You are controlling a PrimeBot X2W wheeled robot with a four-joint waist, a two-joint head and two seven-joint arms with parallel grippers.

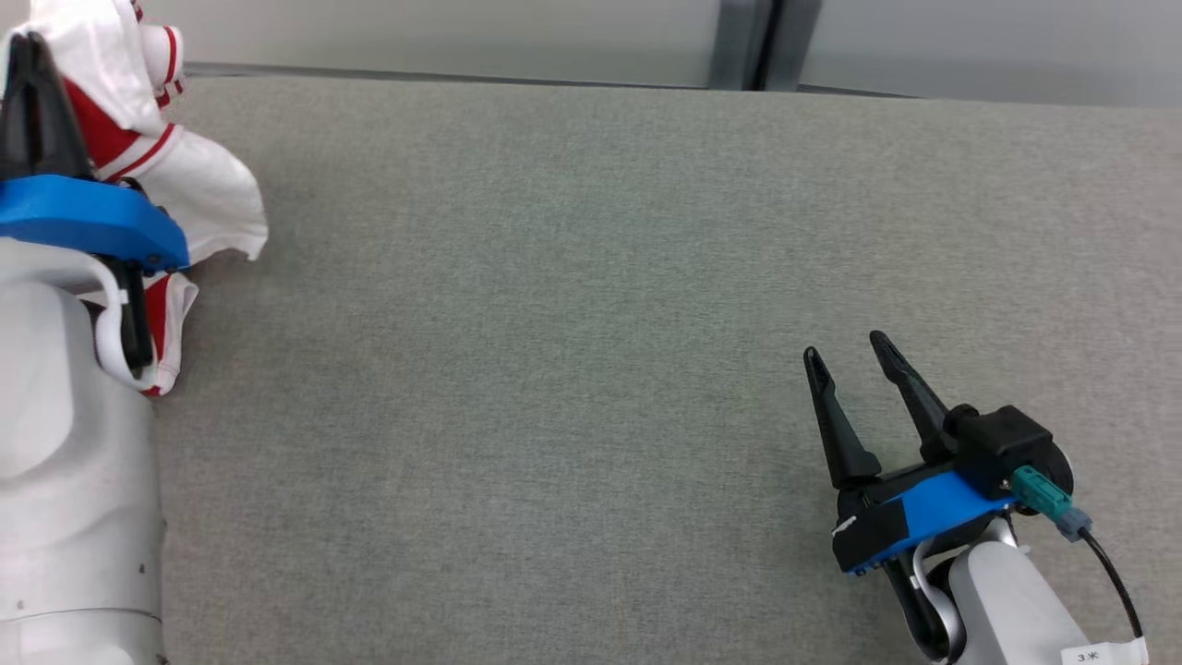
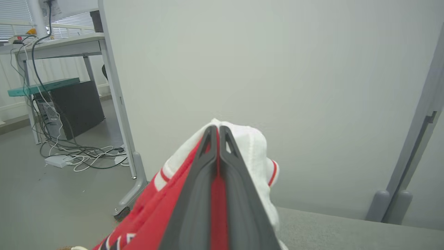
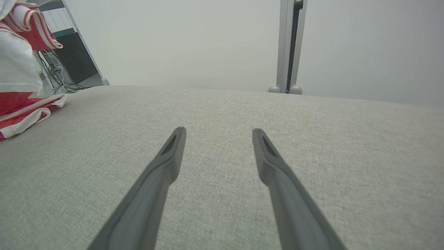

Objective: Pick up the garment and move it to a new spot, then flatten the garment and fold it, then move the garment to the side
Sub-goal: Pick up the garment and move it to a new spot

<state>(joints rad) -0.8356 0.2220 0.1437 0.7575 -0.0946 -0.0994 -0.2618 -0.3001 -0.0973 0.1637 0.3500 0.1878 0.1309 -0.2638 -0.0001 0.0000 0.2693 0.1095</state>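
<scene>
The garment is white with red stripes and panels, bunched at the far left of the grey table. My left gripper is shut on it, and the cloth is lifted, hanging from the fingers with its lower part trailing on the table. In the left wrist view the two dark fingers press together with red and white cloth caught between and around them. My right gripper stands open at the lower right, low over the table, nothing between its fingers. The garment hangs at the far left of the right wrist view.
A pale partition wall with a grey post runs along the table's far edge. Beyond the table's left end are a desk, a dark computer case and loose cables on the floor.
</scene>
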